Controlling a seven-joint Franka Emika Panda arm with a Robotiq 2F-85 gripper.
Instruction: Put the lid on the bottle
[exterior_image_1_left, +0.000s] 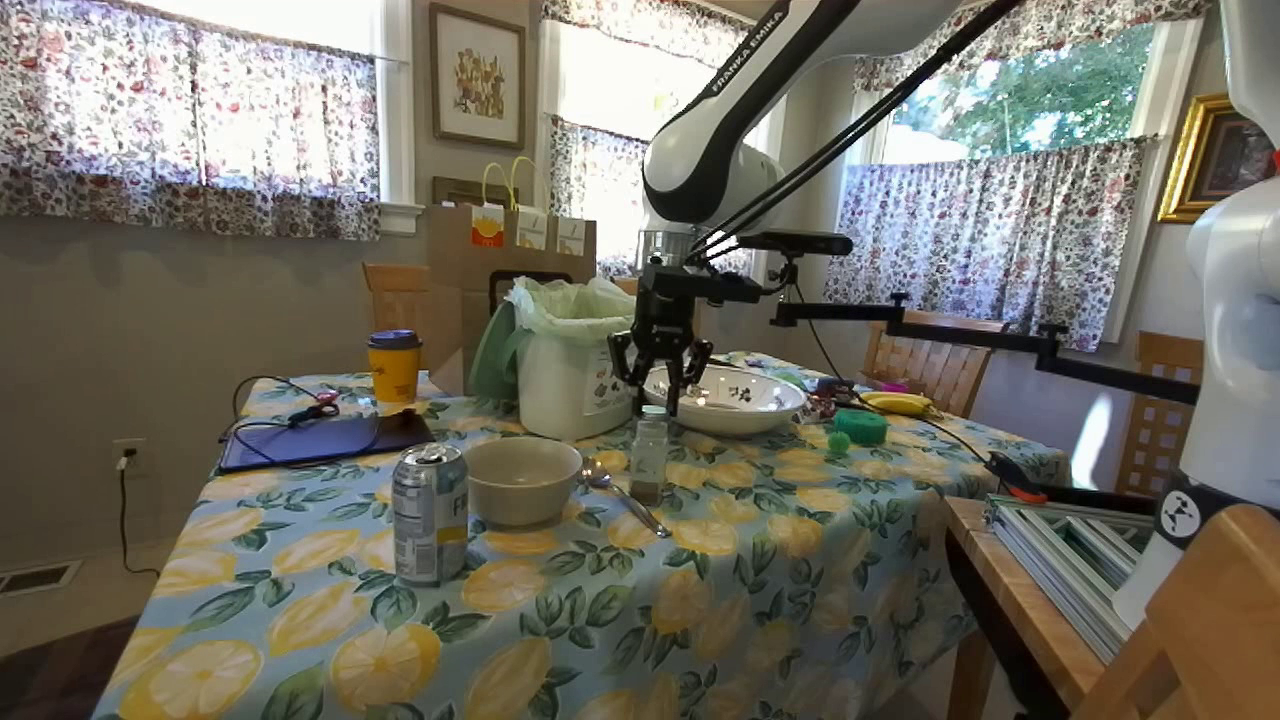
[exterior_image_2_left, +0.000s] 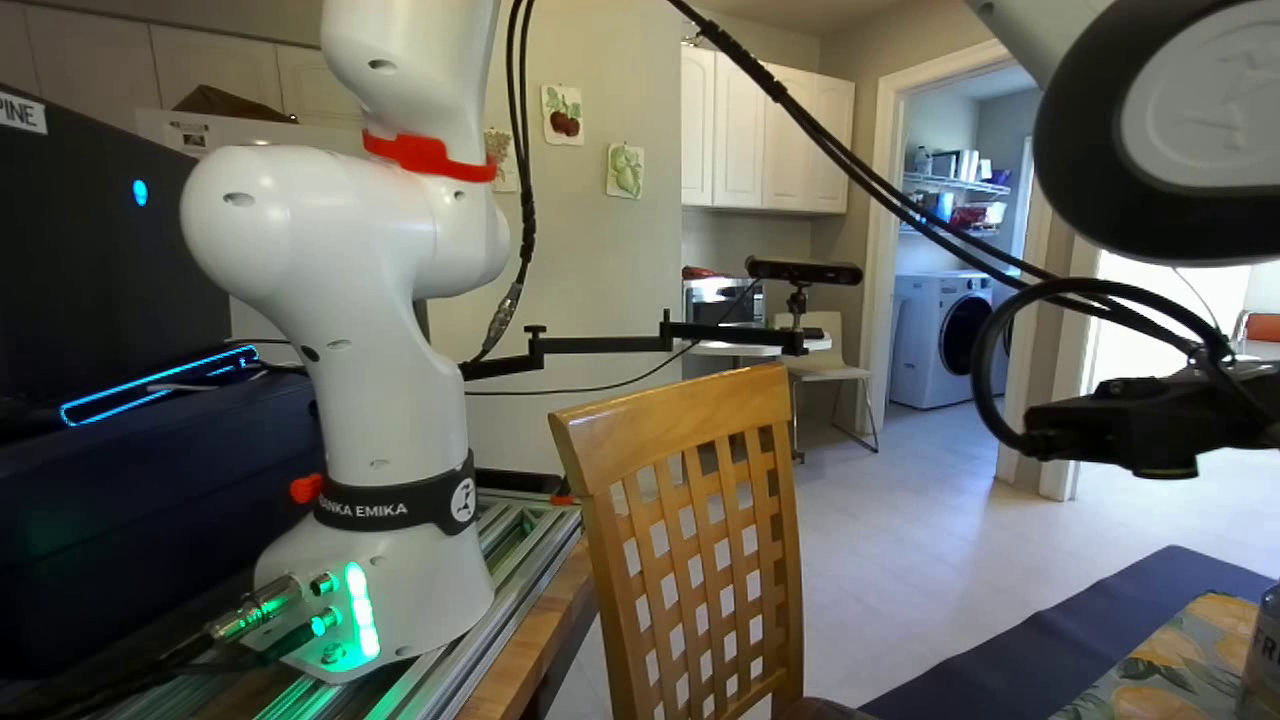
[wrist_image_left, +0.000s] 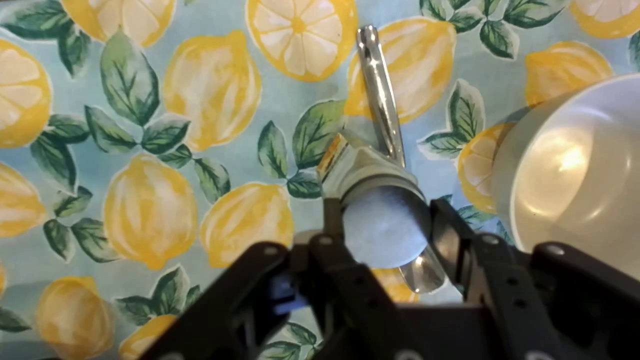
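A small clear bottle (exterior_image_1_left: 650, 455) with a little brown content at its base stands upright on the lemon tablecloth. Its pale round lid (exterior_image_1_left: 654, 411) sits at the top of the bottle; it also shows in the wrist view (wrist_image_left: 382, 230). My gripper (exterior_image_1_left: 656, 398) points straight down over the bottle, fingertips at lid height. In the wrist view the fingers (wrist_image_left: 387, 215) stand on either side of the lid, which fills the space between them and appears to touch both. Whether the lid is fully seated on the bottle is hidden.
A spoon (exterior_image_1_left: 630, 505) lies beside the bottle. A beige bowl (exterior_image_1_left: 525, 485), a can (exterior_image_1_left: 430, 520), a white bin (exterior_image_1_left: 565, 385) and a wide patterned bowl (exterior_image_1_left: 735, 425) stand nearby. A yellow cup (exterior_image_1_left: 396, 370), green sponge (exterior_image_1_left: 860, 427) and bananas (exterior_image_1_left: 897, 402) are farther off.
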